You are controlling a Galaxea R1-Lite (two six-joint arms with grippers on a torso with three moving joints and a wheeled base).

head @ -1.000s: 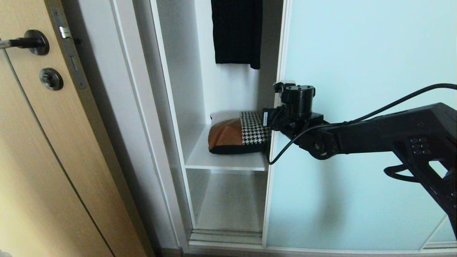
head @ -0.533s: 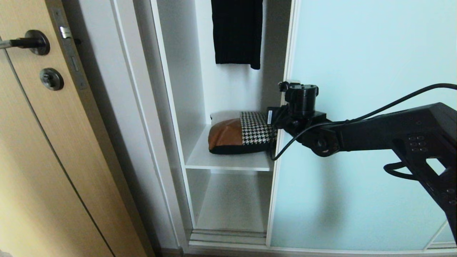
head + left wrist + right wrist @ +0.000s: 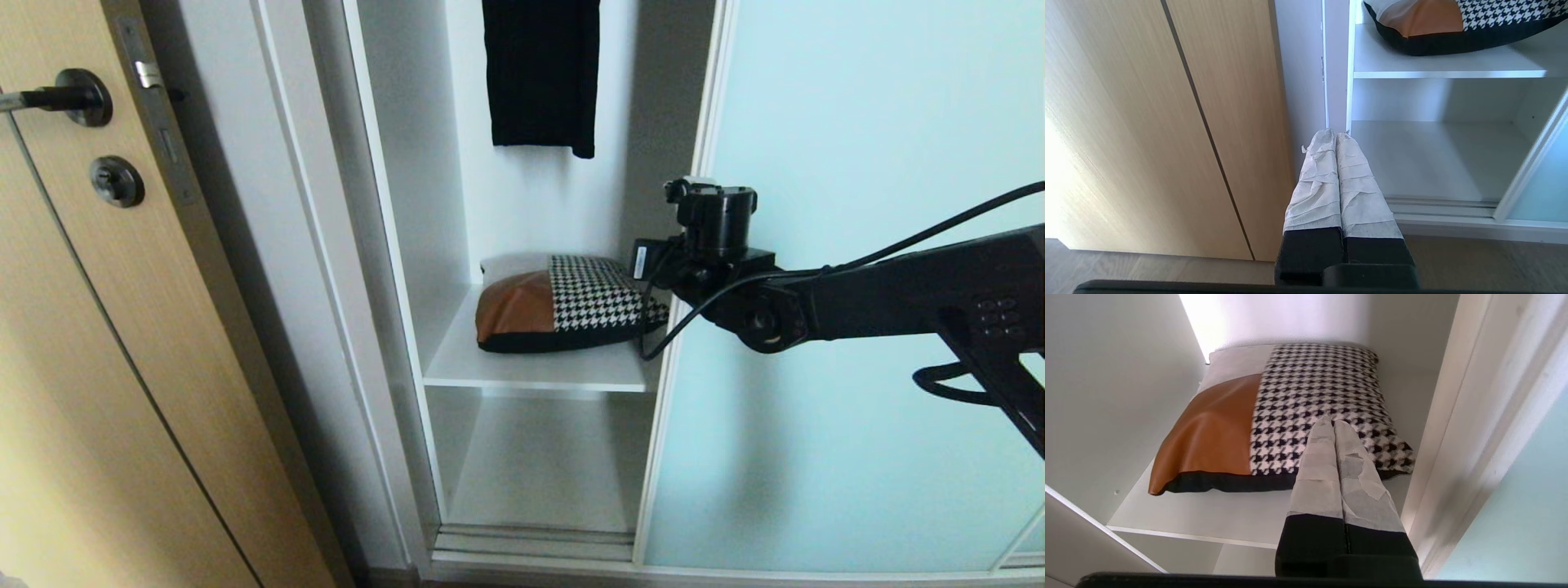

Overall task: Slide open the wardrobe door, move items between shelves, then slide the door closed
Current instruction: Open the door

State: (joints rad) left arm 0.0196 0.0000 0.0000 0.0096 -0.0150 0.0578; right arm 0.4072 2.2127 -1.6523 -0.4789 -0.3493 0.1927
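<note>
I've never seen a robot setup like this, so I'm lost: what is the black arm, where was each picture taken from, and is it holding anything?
It is a two-armed robot facing a wardrobe. The wide picture comes from its head camera: the right arm reaches to the edge of the sliding door, which stands partly open. The other two pictures come from cameras on its wrists, looking along the fingers. The right gripper is shut and empty, pointing at a cushion lying on the upper shelf. The left gripper is shut, empty and parked low by the wardrobe's left side. A dark garment hangs above.
</note>
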